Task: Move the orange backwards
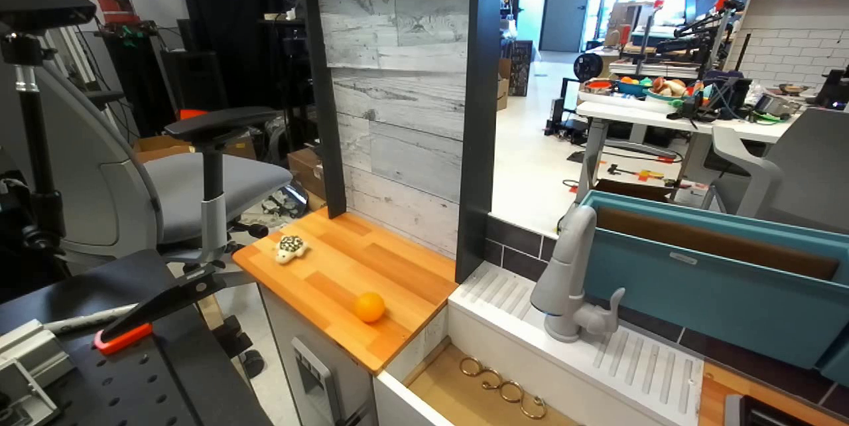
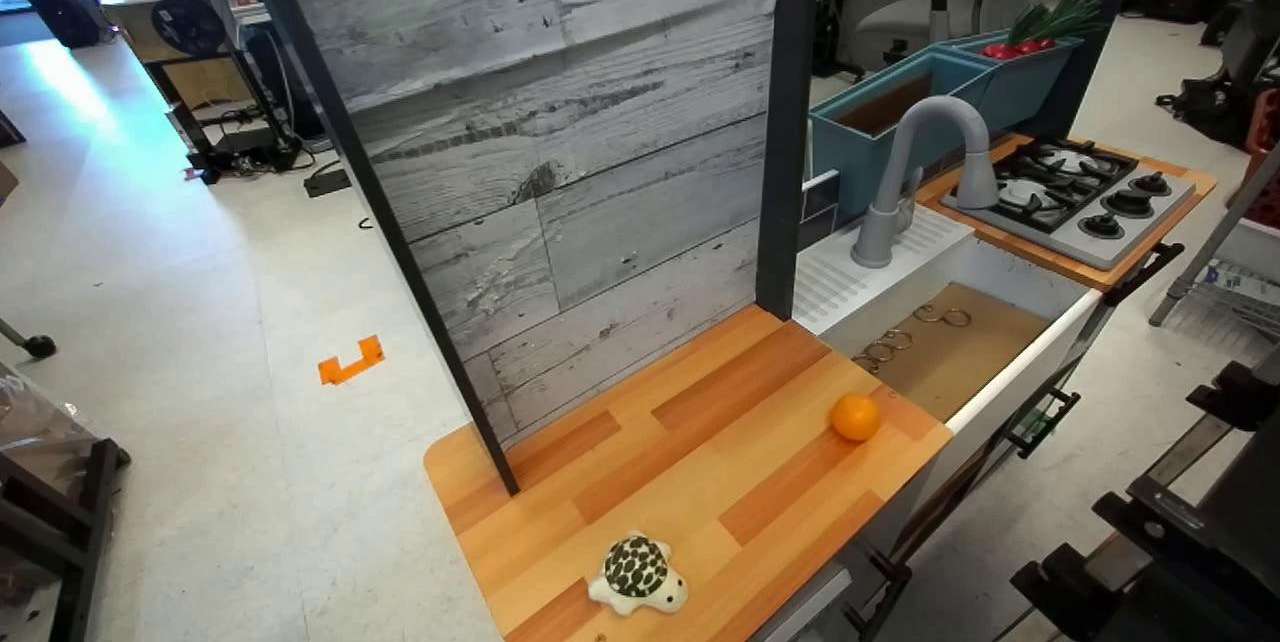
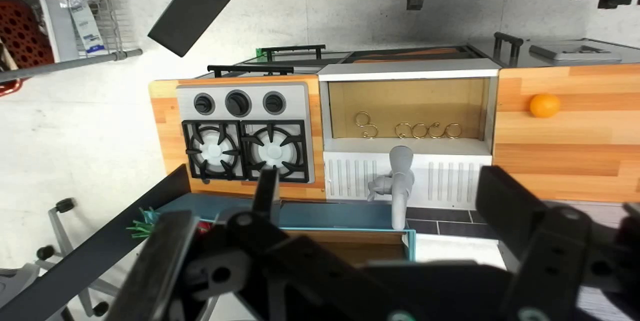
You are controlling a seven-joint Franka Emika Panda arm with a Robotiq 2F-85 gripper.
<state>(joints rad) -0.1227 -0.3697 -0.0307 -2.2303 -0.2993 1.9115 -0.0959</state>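
Note:
The orange [image 1: 369, 307] is a small round bright-orange fruit resting on the wooden countertop [image 1: 391, 267], near the end beside the sink. It also shows in an exterior view [image 2: 855, 418], close to the counter's front corner. In the wrist view the orange [image 3: 545, 105] lies at the right, just right of the sink. My gripper [image 3: 380, 181] shows in the wrist view with its two black fingers wide apart and nothing between them. It is high above the sink area, apart from the orange. The gripper is out of view in both exterior views.
A small white turtle figure with a dark-patterned shell [image 2: 638, 572] sits on the same counter. A grey wood-look panel [image 1: 398, 94] stands along the counter's back. The sink [image 3: 405, 88] holds several gold rings. A grey faucet [image 3: 400, 181], a teal planter [image 1: 716, 280] and a stove [image 3: 243, 131] stand beyond.

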